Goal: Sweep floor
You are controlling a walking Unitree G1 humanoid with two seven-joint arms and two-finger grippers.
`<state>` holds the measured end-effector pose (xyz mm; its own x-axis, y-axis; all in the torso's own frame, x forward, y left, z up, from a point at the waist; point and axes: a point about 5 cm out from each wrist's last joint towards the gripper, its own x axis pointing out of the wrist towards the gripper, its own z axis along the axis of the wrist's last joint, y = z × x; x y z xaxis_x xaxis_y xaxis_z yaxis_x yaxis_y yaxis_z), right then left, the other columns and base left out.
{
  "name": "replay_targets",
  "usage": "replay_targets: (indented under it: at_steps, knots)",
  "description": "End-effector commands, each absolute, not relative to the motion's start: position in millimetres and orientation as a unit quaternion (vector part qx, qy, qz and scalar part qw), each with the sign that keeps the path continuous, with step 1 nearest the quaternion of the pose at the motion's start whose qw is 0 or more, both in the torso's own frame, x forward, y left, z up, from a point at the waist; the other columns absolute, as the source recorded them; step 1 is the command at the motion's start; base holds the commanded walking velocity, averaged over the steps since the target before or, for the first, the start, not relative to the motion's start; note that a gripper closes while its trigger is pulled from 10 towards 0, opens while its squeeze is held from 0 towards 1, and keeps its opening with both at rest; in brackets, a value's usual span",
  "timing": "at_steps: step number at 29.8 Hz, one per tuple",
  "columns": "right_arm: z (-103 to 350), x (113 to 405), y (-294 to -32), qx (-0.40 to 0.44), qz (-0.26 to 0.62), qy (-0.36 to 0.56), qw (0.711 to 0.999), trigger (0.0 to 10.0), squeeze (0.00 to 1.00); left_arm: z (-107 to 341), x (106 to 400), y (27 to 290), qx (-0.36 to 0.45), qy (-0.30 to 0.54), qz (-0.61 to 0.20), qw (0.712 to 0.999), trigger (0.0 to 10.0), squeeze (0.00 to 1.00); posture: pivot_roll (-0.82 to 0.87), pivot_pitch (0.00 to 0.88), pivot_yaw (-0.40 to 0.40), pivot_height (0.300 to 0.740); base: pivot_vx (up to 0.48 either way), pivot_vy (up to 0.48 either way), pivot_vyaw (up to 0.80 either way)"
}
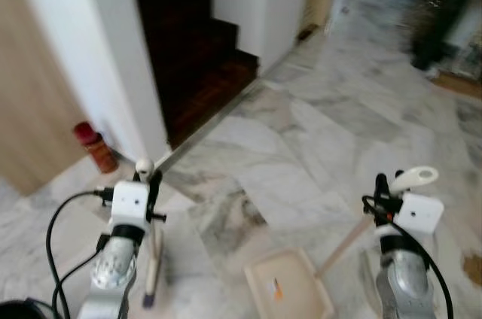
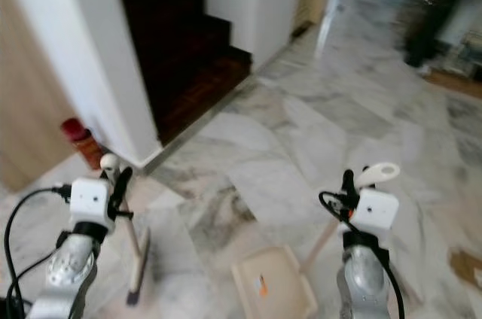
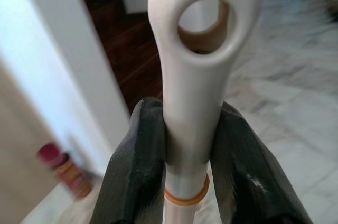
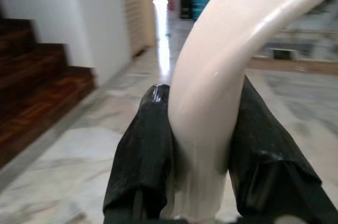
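Around broom handle, left end effector clamped

- A cream plastic broom stands nearly upright on the grey-veined white marble floor, its dark bristled head down on the tiles; its handle top has a round hanging hole and an orange ring below it.
- A cream plastic dustpan lies flat on the marble, its long handle slanting up and ending in a curved loop.
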<state>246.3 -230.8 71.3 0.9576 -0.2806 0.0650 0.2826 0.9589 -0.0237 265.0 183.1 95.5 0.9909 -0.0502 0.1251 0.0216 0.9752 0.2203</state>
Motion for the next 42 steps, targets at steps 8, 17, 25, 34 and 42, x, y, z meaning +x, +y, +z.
replay_targets:
  at_steps: [8, 17, 25, 34, 42]
  knots:
    - [83, 255, -227, -0.016, -0.135, -0.052, 0.989, 10.0, 0.00, 107, 271, 188, 0.116, -0.090, -0.012, 0.989, 10.0, 0.00, -0.02, 0.000, 0.015, 0.740, 0.000, 0.000, -0.80]
    - [86, 257, -228, -0.013, -0.142, -0.055, 0.988, 10.0, 0.00, 111, 274, 189, 0.112, -0.095, 0.001, 0.989, 10.0, 0.00, -0.02, 0.000, 0.011, 0.740, 0.000, 0.000, -0.80]
    - [88, 261, -227, -0.010, -0.143, -0.059, 0.988, 10.0, 0.00, 113, 277, 188, 0.110, -0.099, 0.004, 0.989, 10.0, 0.00, -0.01, 0.000, 0.008, 0.740, 0.000, 0.000, -0.80]
    - [88, 262, -227, -0.008, -0.145, -0.060, 0.988, 10.0, 0.00, 114, 278, 189, 0.107, -0.101, 0.012, 0.989, 10.0, 0.00, -0.02, 0.000, 0.005, 0.740, 0.000, 0.000, -0.80]
    - [90, 264, -226, -0.008, -0.145, -0.061, 0.988, 10.0, 0.00, 114, 274, 191, 0.091, -0.098, 0.030, 0.990, 10.0, 0.00, -0.01, 0.000, -0.005, 0.740, 0.000, 0.000, -0.80]
